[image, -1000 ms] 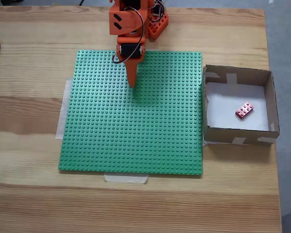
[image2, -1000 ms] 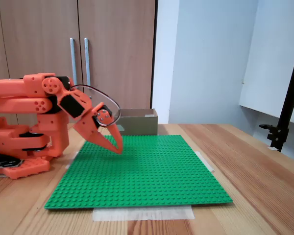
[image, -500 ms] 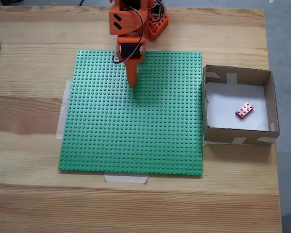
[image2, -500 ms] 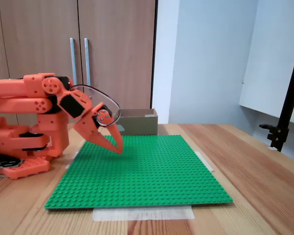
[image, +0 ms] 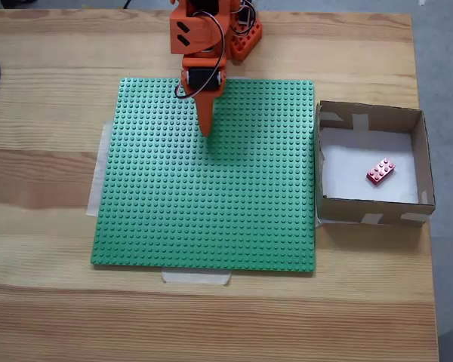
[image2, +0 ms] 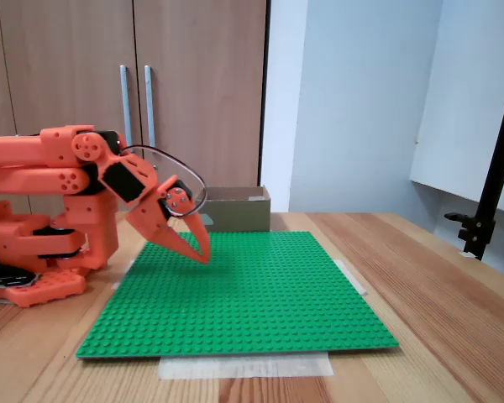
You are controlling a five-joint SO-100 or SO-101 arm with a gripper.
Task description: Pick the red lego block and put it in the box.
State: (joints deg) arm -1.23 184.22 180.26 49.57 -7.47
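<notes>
You have one orange plastic arm (image: 204,34) folded back over its base, and its gripper (image: 205,130) comes to a single tapered point above the far part of the green baseplate (image: 204,196); in the side-on fixed view the gripper (image2: 203,254) hangs tip-down just over the studs, and its jaws look pressed together with nothing between them, though the gap is too small for you to be sure. The baseplate is one large square sheet covered in rows of round studs, and it lies flat on a pale wooden table (image: 53,302) with visible grain and with strips of pale tape (image: 196,277) at its edges. To its right in the top-down fixed view sits one square shallow cardboard box (image: 420,158), brown-walled with pale tape patches and a white floor. One small red lego block (image: 380,171), rectangular and studded, rests on that floor toward the right side, turned at an angle and well apart from the gripper. From the side you see the box (image2: 235,210) behind the baseplate, in front of wooden cabinet doors (image2: 134,101) with two metal handles.
</notes>
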